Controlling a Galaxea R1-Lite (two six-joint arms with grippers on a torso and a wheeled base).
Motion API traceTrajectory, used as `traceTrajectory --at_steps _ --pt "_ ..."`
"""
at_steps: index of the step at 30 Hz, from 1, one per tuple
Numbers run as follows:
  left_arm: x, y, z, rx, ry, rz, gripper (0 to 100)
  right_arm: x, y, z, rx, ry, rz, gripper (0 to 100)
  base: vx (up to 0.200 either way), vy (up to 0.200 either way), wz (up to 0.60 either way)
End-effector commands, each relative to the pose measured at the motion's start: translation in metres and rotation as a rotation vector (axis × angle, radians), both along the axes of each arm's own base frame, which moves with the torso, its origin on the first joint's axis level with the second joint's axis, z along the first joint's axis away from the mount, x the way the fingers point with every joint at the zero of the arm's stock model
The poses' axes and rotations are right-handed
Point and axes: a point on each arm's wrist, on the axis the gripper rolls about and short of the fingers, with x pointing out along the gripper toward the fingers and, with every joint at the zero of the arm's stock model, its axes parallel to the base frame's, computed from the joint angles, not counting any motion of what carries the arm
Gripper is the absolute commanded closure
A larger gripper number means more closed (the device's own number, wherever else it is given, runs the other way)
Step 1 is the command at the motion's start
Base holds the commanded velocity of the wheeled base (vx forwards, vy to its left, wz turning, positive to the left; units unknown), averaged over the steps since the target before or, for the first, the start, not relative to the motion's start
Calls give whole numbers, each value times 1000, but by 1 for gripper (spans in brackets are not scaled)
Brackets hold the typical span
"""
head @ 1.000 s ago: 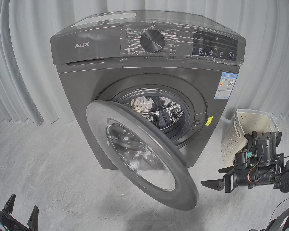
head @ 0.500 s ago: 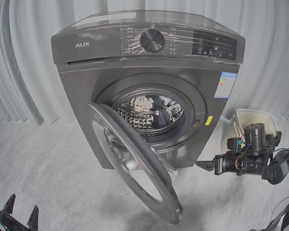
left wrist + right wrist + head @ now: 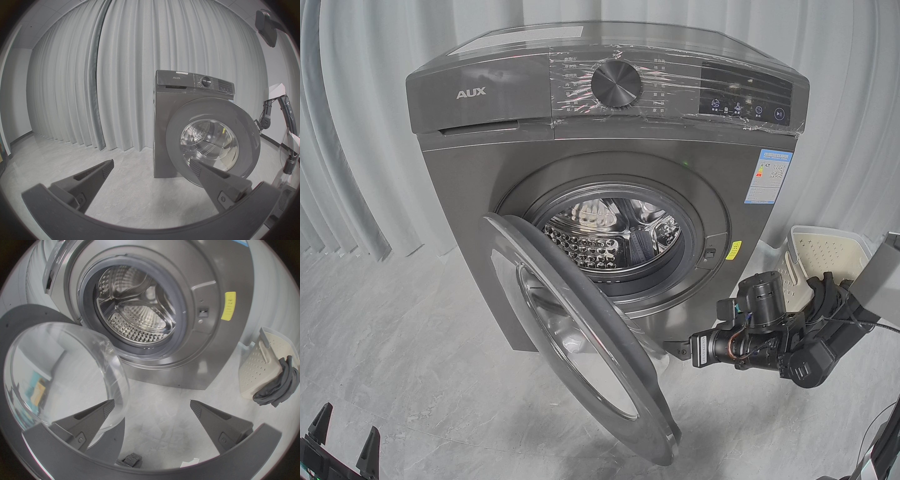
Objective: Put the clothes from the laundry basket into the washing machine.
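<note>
We see a dark grey front-loading washing machine (image 3: 612, 156) standing on a pale grey marbled floor (image 3: 425, 350), close in front of us against pale pleated curtains (image 3: 362, 125); its round grey door with a domed glass window (image 3: 581, 331) is swung open on the left hinge and juts toward us; through the open port we see the shiny perforated steel drum (image 3: 612, 231). Just right of the machine, on the floor, stands a cream perforated plastic laundry basket (image 3: 831, 253); dark grey clothes (image 3: 278, 387) hang in a bunch over its near edge, so the task's clothes are at the basket, well apart from the drum. The right gripper (image 3: 151, 404) hangs low, right of the open door and in front of the machine's lower right corner, between the door and the basket, its fingers pointing left; its jaws are spread wide and hold nothing. The left gripper (image 3: 349, 425) sits low at the near left, well apart from the machine; its jaws too are spread wide with nothing between them.
</note>
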Motion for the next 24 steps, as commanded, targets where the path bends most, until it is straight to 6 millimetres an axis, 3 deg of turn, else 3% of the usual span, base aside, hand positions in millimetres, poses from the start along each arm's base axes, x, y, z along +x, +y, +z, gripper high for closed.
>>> traceTrajectory --at_steps 1,7,12,18,24 --pt "0 0 -5 0 2 1 0 -5 12 -17 -23 41 43 0 0 0 0" --pt "0 0 -4 0 1 1 0 -20 23 -18 -26 49 89 0 0 0 0" --pt "0 0 -4 0 2 1 0 -15 26 -10 14 -16 93 0 0 0 0" --pt "0 0 -4 0 2 1 0 -6 37 -8 46 -55 111 0 -200 0 0" --pt "0 0 -4 0 1 1 0 -5 53 -6 63 -69 149 0 0 0 0"
